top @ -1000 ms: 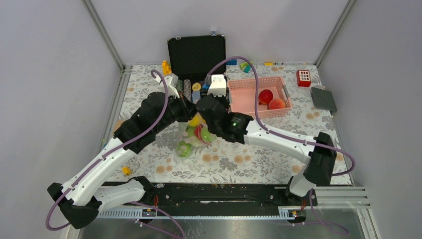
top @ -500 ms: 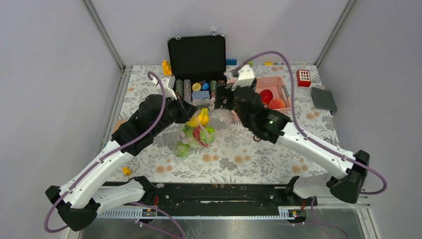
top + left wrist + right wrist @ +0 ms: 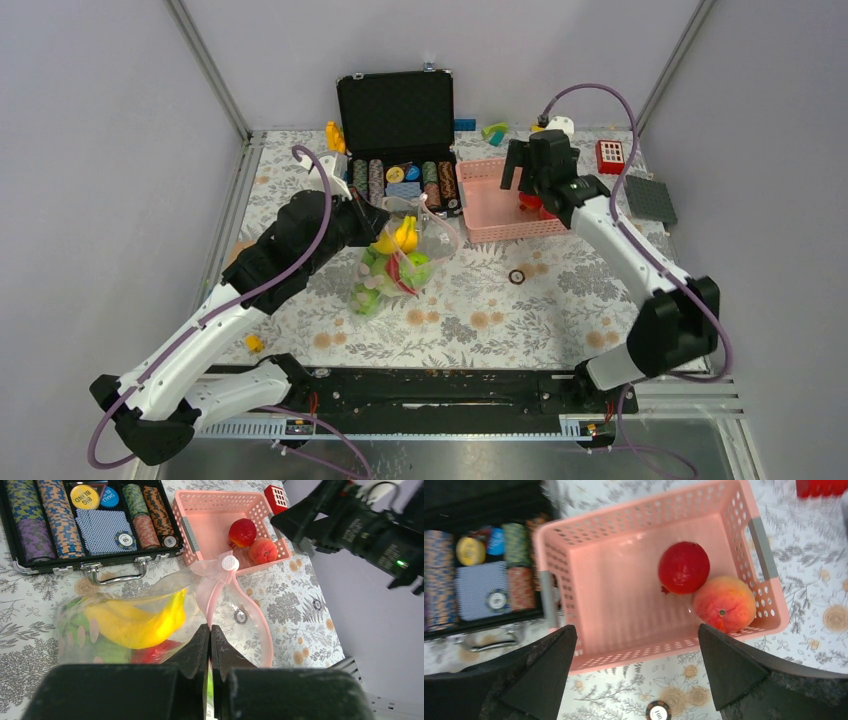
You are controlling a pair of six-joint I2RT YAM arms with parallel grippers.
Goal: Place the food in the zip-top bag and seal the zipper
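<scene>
Noted left gripper (image 3: 210, 645) pinched together on mouth edge of large clear floppy dotted plastic bag (image 3: 395, 265), mid-table. Logged yellow toy bananas (image 3: 132, 622) inside; thin pink zipper strip (image 3: 242, 592) gaping in a loop. Found right gripper (image 3: 636, 635) spread wide above pink mesh basket (image 3: 649, 515) containing round red toy fruit (image 3: 684, 567) and orange toy peach (image 3: 724, 604).

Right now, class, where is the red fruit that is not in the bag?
In the right wrist view, the red fruit lies inside the basket, toward its right end, beside the orange fruit.
</scene>
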